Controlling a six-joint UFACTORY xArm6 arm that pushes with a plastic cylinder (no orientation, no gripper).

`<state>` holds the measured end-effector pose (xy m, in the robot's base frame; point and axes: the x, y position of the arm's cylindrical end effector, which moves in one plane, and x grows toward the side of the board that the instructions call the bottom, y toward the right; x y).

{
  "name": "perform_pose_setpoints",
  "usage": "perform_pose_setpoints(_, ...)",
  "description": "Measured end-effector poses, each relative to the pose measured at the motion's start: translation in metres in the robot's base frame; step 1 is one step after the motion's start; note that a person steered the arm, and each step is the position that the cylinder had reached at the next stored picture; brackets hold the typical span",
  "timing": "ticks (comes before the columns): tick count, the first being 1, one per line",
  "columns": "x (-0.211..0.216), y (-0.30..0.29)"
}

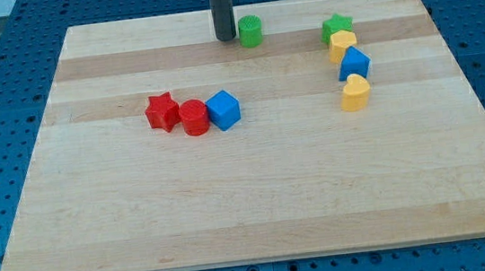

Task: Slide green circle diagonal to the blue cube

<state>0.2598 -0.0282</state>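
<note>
Tip beside green circle, no gripper on my rod.
My tip (226, 38) stood just left of the green circle (250, 31) near the worktop's (249, 198) top edge; the blue cube (223, 110) sat well below.

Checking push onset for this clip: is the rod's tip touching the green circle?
Apart. The camera view shows a thin strip of bare wood between my tip and the green circle, which sits just to the tip's right in the view.

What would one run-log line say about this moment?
tip: beside green circle, on its left | blue cube: mid-board, touching red cylinder | state: circle not yet near cube
</note>
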Motion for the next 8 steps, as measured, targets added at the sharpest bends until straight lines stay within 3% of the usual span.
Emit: perform_pose_setpoints(8, -0.007, 0.063)
